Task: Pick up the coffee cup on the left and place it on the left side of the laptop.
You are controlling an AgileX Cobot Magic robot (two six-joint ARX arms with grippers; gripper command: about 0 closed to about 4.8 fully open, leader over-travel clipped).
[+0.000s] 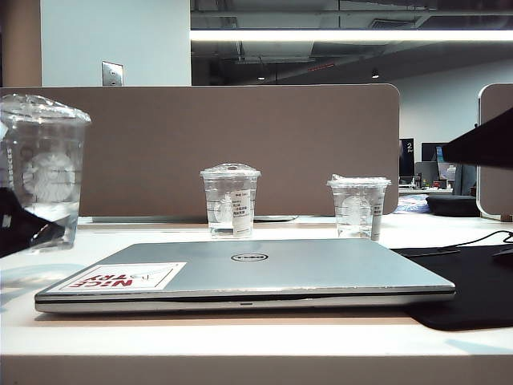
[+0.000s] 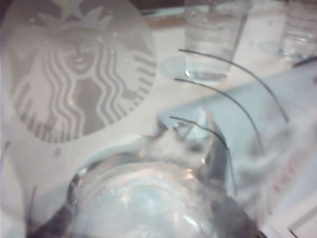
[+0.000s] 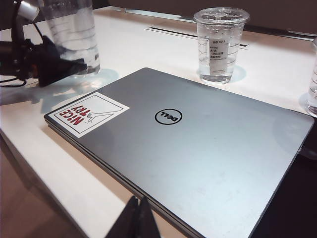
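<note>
While the right gripper (image 3: 138, 218) sits pinched together to the right of the slim silver Dell laptop (image 1: 264, 269), the left gripper (image 1: 32, 233) clamps the tall clear domed-lid coffee cup (image 1: 46, 172) upright, left of the laptop.

Two clear cups (image 1: 231, 200) (image 1: 358, 207) behind, black mat (image 1: 473, 289).

Left tool (image 3: 64, 67) clamping; right tool (image 3: 136, 218) closed.

Three clear plastic cups are in view: the coffee cup (image 1: 44, 168), a labelled cup (image 1: 231, 200), a short cup (image 1: 358, 207); one laptop (image 1: 264, 269).
</note>
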